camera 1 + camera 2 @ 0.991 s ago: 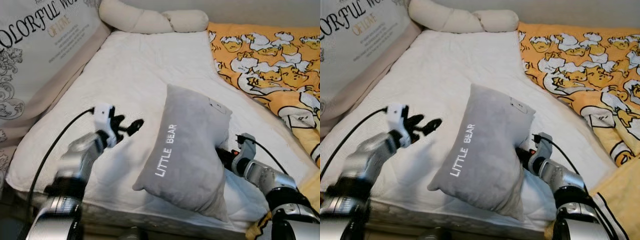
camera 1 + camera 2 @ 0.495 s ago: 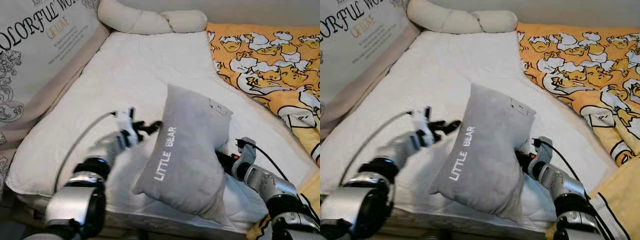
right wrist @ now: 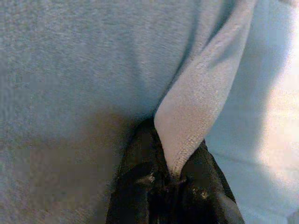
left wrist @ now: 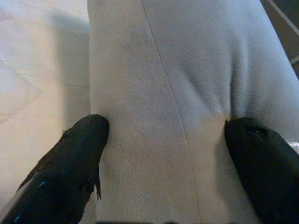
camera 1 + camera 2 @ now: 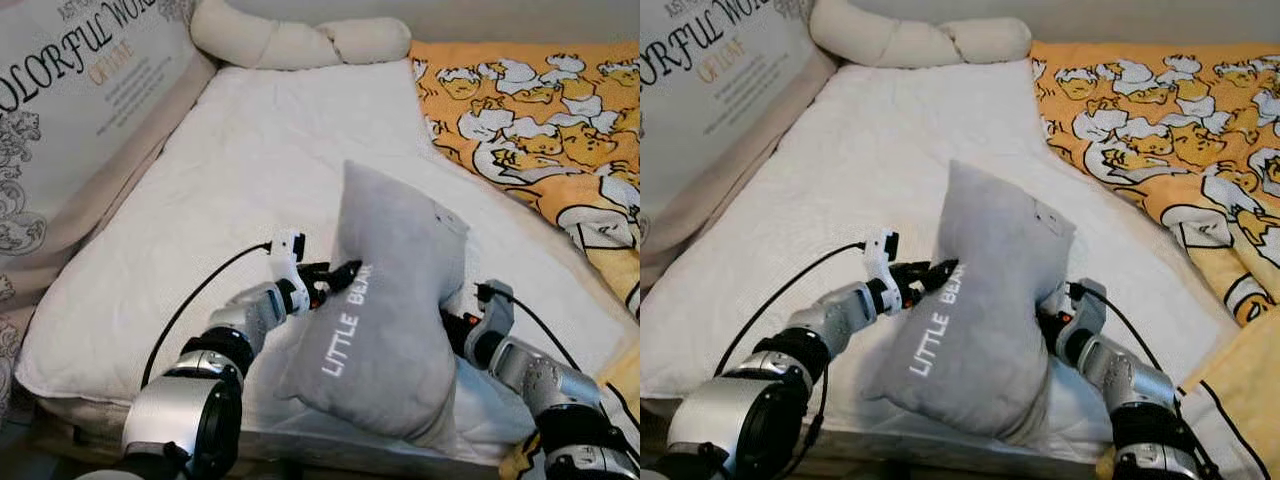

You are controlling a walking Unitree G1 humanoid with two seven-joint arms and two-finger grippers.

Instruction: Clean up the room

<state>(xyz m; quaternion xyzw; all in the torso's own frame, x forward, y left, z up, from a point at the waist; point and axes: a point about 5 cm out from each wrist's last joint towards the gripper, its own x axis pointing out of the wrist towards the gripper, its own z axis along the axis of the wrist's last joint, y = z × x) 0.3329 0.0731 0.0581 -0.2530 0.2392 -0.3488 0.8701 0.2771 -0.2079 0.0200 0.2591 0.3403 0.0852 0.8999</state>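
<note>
A grey "LITTLE BEAR" pillow (image 5: 385, 310) is held up on its edge near the front of the bed, propped between the two arms over the white mattress pad (image 5: 250, 170). It's tilted a bit, with the lettering running up its front face.

The right gripper (image 3: 170, 175) is tucked in behind the pillow's right side, and a fold of the grey fabric is pinched tight between its two black fingers (image 3: 135, 186), as seen in the right wrist view. So that side is properly clamped on the pillow.

The left gripper (image 5: 335, 275) is pushed up against the pillow's left edge, right by the lettering. In the left wrist view its fingers (image 4: 74, 158) are spread wide, one on each side of the pillow's edge, with the grey cloth sitting between them. The fabric is touched by the tips but isn't squeezed, so nothing is really gripped there.

A long cream bolster cushion (image 5: 300, 40) is laid across the head of the bed. An orange blanket with a cartoon duck print (image 5: 540, 130) is spread over the right side. A big printed cushion with "COLORFUL" lettering (image 5: 70, 110) is leaned along the left side.
</note>
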